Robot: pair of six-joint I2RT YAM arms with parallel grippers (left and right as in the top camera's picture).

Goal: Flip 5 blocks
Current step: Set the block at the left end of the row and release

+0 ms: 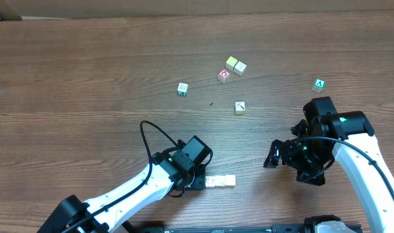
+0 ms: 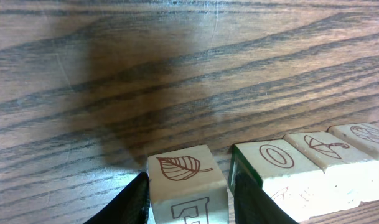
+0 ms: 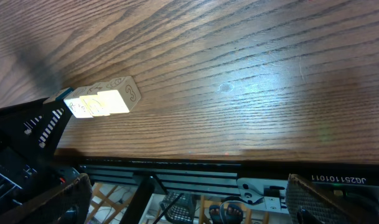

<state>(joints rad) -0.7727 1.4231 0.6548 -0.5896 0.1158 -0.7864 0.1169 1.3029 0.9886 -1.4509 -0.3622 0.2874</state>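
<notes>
Wood-grain worktop (image 1: 87,77). Small square-edged wooden blocks (image 2: 313,155), cream faces with fine line prints: 4 in a row near its front edge, leaf block (image 2: 186,177) at one end. Left hand (image 2: 190,205) released, fingers just off the leaf block's sides; right hand (image 1: 272,157) spread wide, empty.

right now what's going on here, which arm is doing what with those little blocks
The left gripper straddles the leaf block near the front edge of the table, right beside a row of three blocks. Whether it actually grips the block is unclear. The right gripper hangs open and empty nearby. Farther back lie four more blocks, a red-marked cube and a green cube.
</notes>
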